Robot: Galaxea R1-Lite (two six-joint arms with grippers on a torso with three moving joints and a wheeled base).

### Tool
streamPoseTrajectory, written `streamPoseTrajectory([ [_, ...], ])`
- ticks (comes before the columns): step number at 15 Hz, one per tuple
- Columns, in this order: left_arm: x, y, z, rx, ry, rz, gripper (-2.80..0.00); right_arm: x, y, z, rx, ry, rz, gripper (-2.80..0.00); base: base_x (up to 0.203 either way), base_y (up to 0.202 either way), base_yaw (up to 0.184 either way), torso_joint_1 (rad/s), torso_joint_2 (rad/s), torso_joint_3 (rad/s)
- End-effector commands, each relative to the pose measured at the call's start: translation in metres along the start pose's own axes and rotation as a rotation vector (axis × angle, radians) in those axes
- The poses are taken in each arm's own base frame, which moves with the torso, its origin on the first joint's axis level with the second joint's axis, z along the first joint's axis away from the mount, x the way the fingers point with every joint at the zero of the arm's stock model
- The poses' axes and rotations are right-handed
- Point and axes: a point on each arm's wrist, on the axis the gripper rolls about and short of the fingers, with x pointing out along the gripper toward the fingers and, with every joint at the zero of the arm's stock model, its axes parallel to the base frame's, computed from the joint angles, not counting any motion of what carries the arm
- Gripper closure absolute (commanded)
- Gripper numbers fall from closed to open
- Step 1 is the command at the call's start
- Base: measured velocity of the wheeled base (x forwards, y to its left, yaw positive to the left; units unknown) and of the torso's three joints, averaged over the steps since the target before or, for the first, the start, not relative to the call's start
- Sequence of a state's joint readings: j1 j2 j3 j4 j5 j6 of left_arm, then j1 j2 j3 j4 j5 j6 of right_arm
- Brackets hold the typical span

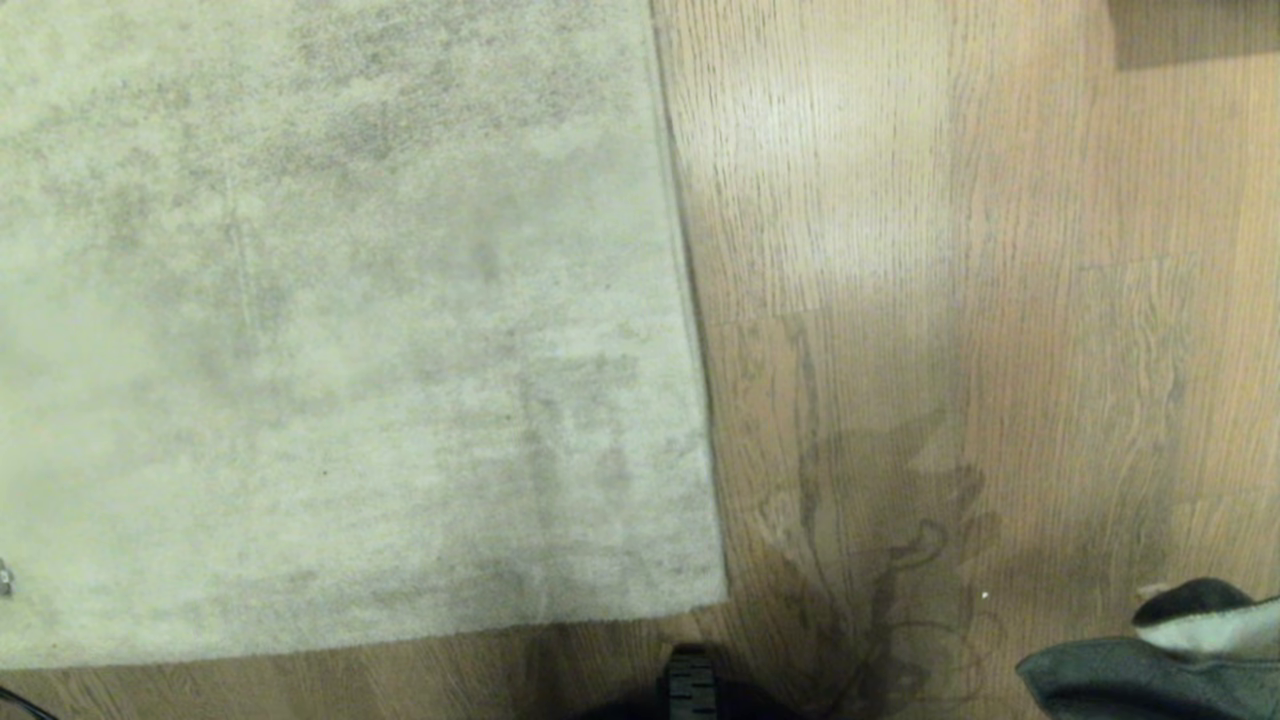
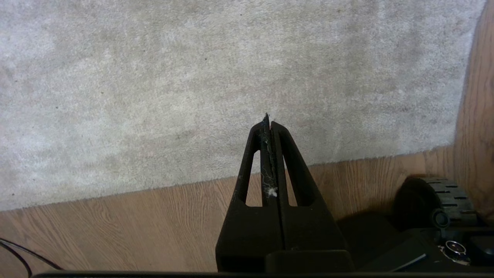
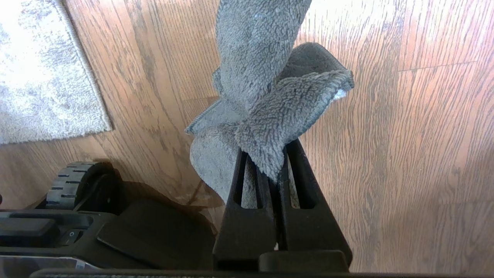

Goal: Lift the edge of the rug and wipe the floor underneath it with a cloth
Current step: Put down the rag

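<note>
The beige-grey rug [image 1: 330, 320] lies flat at the left of the head view. Its rug edge [image 1: 690, 300] runs front to back, and a corner sits near my base. The floor [image 1: 950, 300] is light wood planks to the right. My right gripper [image 3: 270, 154] is shut on the dark grey cloth [image 3: 266, 85], which bunches above the fingers and shows a pale underside. In the head view the cloth [image 1: 1150, 670] appears at the bottom right. My left gripper [image 2: 268, 121] is shut and empty, hanging over the rug's near border [image 2: 193, 184].
My base's wheel [image 2: 447, 197] stands on the planks close to the rug's corner [image 3: 96, 123]. A thin black cable [image 2: 19, 255] lies on the floor at one side. A dark shape [image 1: 1190, 30] sits at the far right. My shadow falls on the planks.
</note>
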State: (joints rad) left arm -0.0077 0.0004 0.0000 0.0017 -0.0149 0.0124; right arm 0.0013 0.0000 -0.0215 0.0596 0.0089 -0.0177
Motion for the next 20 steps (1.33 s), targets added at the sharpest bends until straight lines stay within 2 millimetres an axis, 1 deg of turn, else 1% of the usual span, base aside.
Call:
streamPoseTrajectory([
  [1, 0.0, 0.0, 0.0001, 0.0, -0.002, 0.0, 0.0, 0.0001, 0.0, 0.0, -0.001, 0.001, 0.001, 0.0, 0.0, 0.0, 0.0, 0.0, 0.0, 0.0],
  [11, 0.0, 0.0, 0.0002, 0.003, -0.002, 0.0, 0.0, 0.0, 0.0, 0.0, -0.001, 0.0, 0.001, 0.0, 0.0, 0.0, 0.0, 0.0, 0.0, 0.006],
  [20, 0.0, 0.0, 0.0002, 0.003, -0.002, 0.0, 0.0, 0.0, 0.0, 0.0, -0.001, 0.0, 0.001, 0.0, 0.0, 0.0, 0.0, 0.002, 0.0, 0.183],
])
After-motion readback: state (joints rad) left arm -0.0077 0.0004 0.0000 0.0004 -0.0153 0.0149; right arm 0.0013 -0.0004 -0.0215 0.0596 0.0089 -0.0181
